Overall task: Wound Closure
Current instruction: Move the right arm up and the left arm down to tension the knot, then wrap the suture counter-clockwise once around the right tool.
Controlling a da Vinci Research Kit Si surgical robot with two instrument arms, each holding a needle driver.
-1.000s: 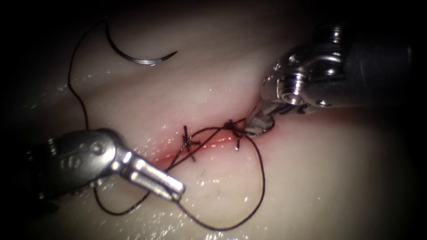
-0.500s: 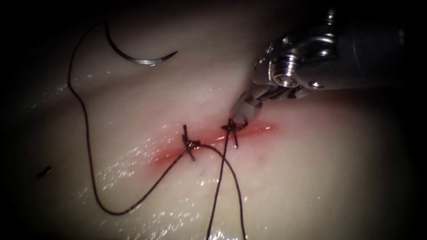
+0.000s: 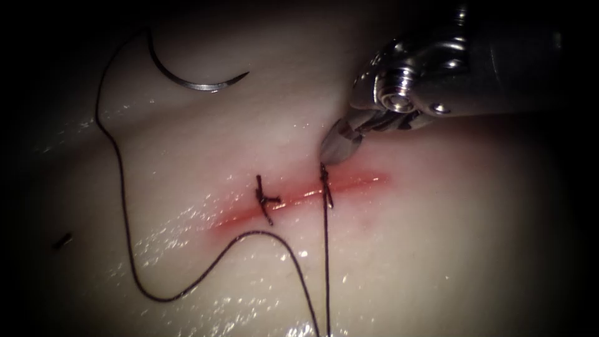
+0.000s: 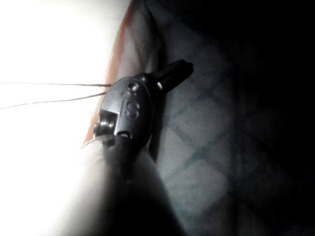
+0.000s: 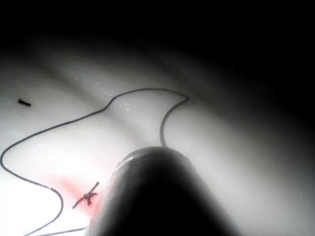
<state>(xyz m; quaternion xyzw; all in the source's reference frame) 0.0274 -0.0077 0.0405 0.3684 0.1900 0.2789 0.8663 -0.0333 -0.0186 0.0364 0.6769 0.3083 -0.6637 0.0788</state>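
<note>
The curved needle (image 3: 193, 80) lies free on the tissue (image 3: 437, 249), well up and to the left of the cut (image 3: 306, 195), held by neither tool and not in the tissue. It rests as an open arc, its long axis running left to right, its sharp tip pointing to the right and slightly up, its tail end at the left where the thread (image 3: 121, 206) leaves it.

The thread runs down the left side, loops along the low part of the tissue, and two strands drop off the bottom edge below the cut. Two knotted stitches (image 3: 267, 200) cross the cut, which is edged with red fluid (image 3: 355, 181).

The right tool (image 3: 340, 145) hangs just above the right-hand stitch, jaws closed on the short thread end rising from that knot.

The left tool (image 4: 174, 73) appears in its own wrist view beside the tissue edge, two thread strands stretching toward it; whether its jaws are closed, I cannot tell.

A small cut end of thread (image 3: 62, 239) lies far left.
</note>
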